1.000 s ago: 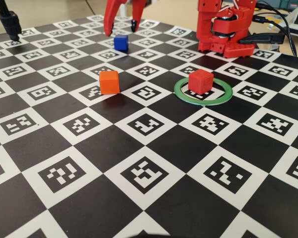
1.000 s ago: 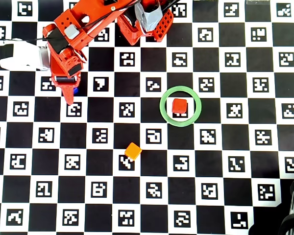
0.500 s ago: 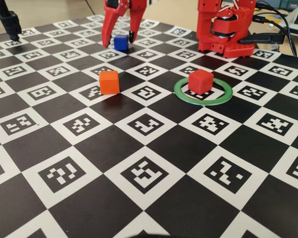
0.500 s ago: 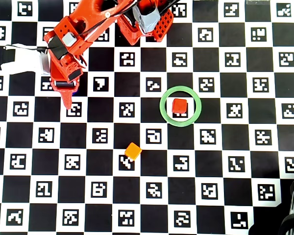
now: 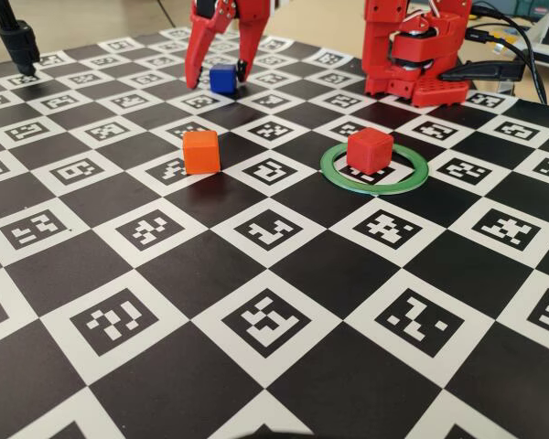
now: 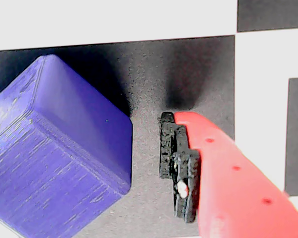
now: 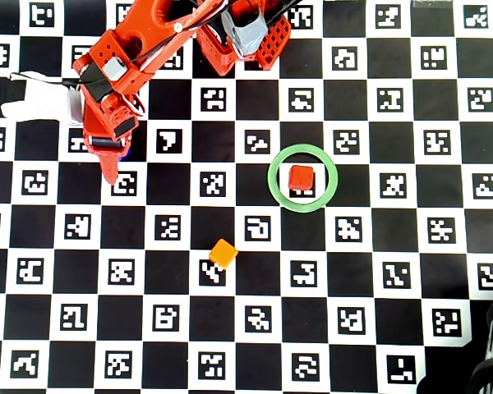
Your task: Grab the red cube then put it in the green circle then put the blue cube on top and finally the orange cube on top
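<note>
The end effector [image 5: 217,79] has come down around the blue cube [image 5: 222,79], wide open, gripping nothing yet. The red cube [image 5: 370,149] already sits inside the green circle [image 5: 333,171], so squeezing comes next.

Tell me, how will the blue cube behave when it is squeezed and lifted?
The blue cube looks rigid, with flat faces, so it should neither bend nor roll. Its ridged, printed-looking surface probably grips the black pad well. It seems light. The end effector straddles it, open.

no readable text, only coded squares
</note>
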Controlling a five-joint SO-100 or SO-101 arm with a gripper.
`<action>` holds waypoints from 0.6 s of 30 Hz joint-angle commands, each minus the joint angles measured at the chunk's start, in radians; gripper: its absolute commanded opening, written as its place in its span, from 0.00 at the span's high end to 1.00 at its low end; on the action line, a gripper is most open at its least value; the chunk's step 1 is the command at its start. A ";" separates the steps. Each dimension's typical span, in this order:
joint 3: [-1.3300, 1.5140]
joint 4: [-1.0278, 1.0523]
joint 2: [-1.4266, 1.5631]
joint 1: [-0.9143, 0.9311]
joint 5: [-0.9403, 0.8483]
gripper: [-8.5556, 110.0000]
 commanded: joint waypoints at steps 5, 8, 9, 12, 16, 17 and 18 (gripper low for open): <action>-0.018 -0.015 0.020 -0.008 0.098 0.57; -0.020 -0.017 0.021 -0.009 0.144 0.57; -0.020 -0.017 0.021 -0.009 0.161 0.57; -0.021 -0.017 0.023 -0.012 0.212 0.57; -0.023 -0.014 0.023 -0.018 0.276 0.57; -0.023 -0.012 0.023 -0.021 0.290 0.57; -0.023 -0.009 0.025 -0.025 0.302 0.57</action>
